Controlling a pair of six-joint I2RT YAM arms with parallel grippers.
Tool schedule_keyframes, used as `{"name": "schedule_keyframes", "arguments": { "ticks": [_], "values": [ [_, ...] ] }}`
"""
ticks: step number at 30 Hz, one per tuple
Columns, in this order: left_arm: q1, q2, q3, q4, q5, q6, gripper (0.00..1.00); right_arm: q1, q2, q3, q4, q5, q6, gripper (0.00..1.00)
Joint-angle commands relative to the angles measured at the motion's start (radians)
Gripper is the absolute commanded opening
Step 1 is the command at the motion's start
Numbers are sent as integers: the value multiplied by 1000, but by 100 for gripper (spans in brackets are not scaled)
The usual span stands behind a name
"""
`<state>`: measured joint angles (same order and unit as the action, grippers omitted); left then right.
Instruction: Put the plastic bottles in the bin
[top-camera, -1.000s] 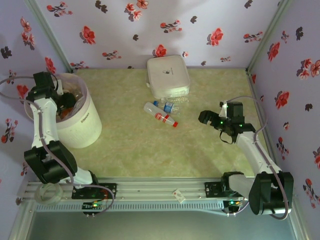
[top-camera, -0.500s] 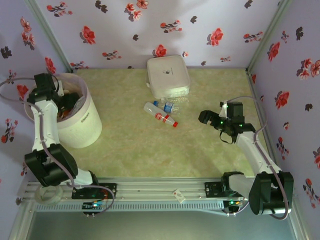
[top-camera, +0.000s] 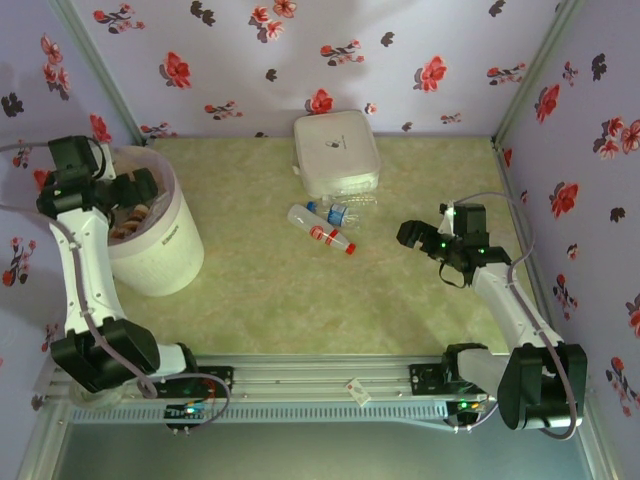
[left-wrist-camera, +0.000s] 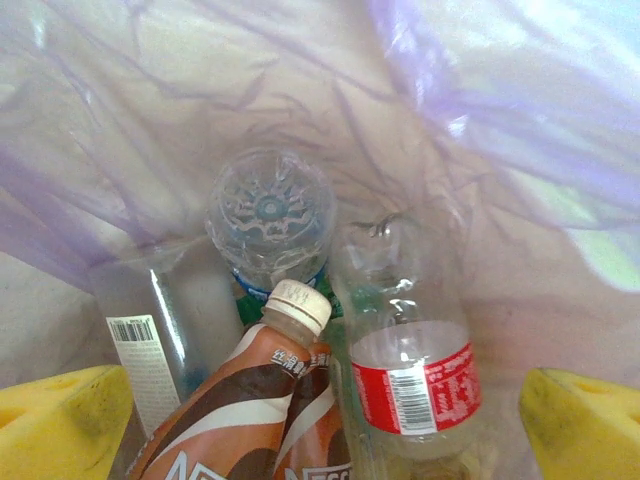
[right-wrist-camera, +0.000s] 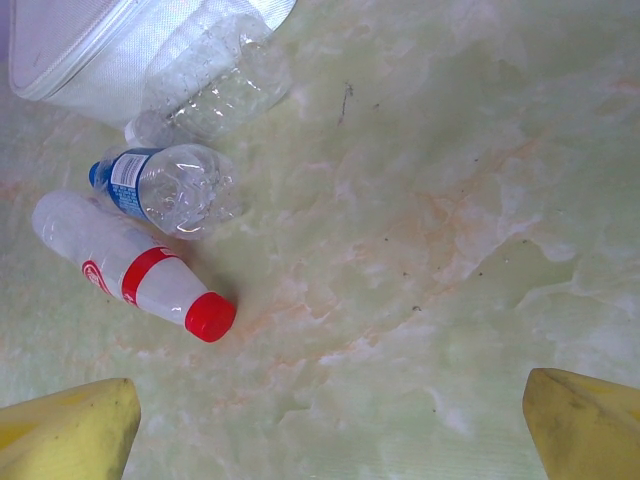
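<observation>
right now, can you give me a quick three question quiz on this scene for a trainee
1. True or false: the red-capped bottle lies on the table, outside the bin.
2. How many bottles lie on the table near the white box? A two, B three, C five.
3. Fill in: the left gripper hangs open over the ____.
Key: 1 true; 2 B; 3 bin.

Bright, diffuse light; soft shadows, slightly hazy.
</observation>
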<state>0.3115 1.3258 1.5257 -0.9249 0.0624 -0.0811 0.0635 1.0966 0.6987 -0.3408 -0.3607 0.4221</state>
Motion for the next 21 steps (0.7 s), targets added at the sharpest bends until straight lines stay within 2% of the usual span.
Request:
{"name": "schedule_keyframes", "arguments": {
  "ticks": [1, 11, 21],
  "values": [
    [-15, -32, 65, -43, -15, -26, 100, -2, -1, 14, 9, -12, 8, 99],
    [-130, -55, 231, -123, -149, -24, 99, 1, 7, 18, 15, -14, 12, 99],
    [-344, -48, 402, -196, -291, -26, 97, 10, 16, 29, 14, -14, 15, 99]
  ]
}}
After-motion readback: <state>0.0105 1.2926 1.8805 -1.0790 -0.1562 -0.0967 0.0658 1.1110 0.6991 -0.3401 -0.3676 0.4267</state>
